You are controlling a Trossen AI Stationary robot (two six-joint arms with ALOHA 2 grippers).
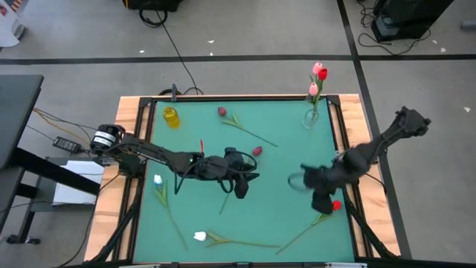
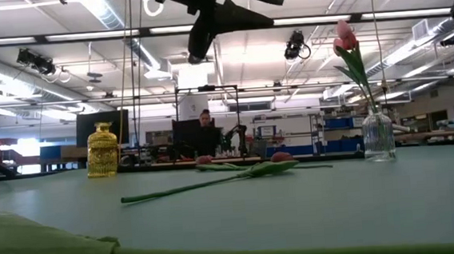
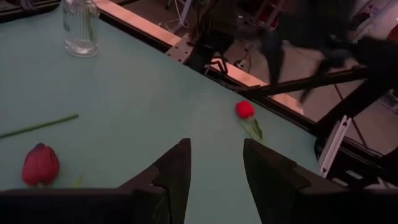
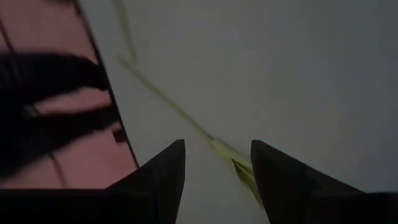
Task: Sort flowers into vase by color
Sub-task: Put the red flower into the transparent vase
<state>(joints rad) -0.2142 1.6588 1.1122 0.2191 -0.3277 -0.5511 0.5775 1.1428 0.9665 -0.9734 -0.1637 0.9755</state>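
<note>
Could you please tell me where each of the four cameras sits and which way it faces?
High view: overhead, looking straight down on the green table; both arms show.
Low view: at tabletop height, looking level across to the yellow vase and glass vase; an arm hangs overhead.
Left wrist view: past the open left gripper toward the bright red tulip, also seen from above.
Right wrist view: past the open right gripper down at a green stem.

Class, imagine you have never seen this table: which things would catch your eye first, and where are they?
The clear glass vase at the far right corner already holds pink tulips, standing above everything else. The yellow bottle sits at the far left. Loose tulips lie scattered on the green table, with the left end effector and right end effector, both open, hovering over them.
</note>
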